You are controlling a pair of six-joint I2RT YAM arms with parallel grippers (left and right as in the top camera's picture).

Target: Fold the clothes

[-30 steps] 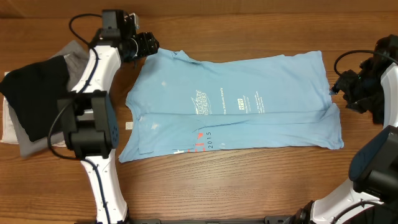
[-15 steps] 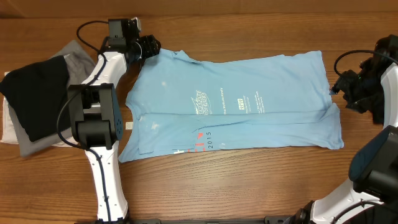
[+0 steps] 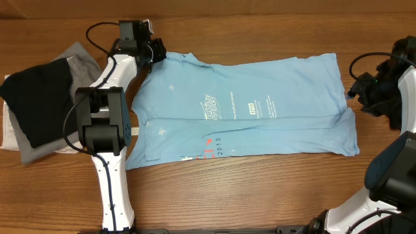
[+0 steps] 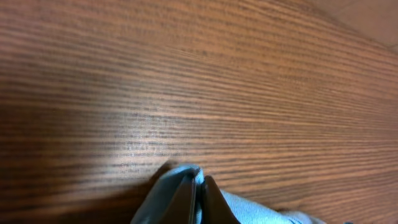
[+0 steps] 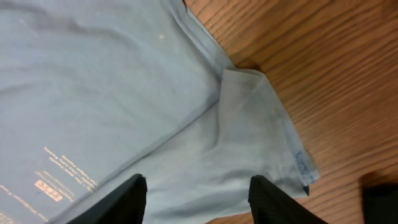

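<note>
A sky-blue T-shirt with white and pink-red lettering lies flat across the table, its lower part folded up over itself. My left gripper is at the shirt's far left corner. In the left wrist view it is shut on a pinched fold of blue fabric just above the wood. My right gripper hovers at the shirt's right edge. In the right wrist view it stands open above the shirt's hem corner, with only cloth showing below the gap.
A pile of other clothes sits at the left edge: a black garment on top of a grey one and a white one. Bare wooden table runs along the front. A small white tag lies by the shirt's left side.
The left gripper has closed on the shirt's far left corner, after its arm shifted slightly right. The right arm has barely moved. The shirt lies as before.
</note>
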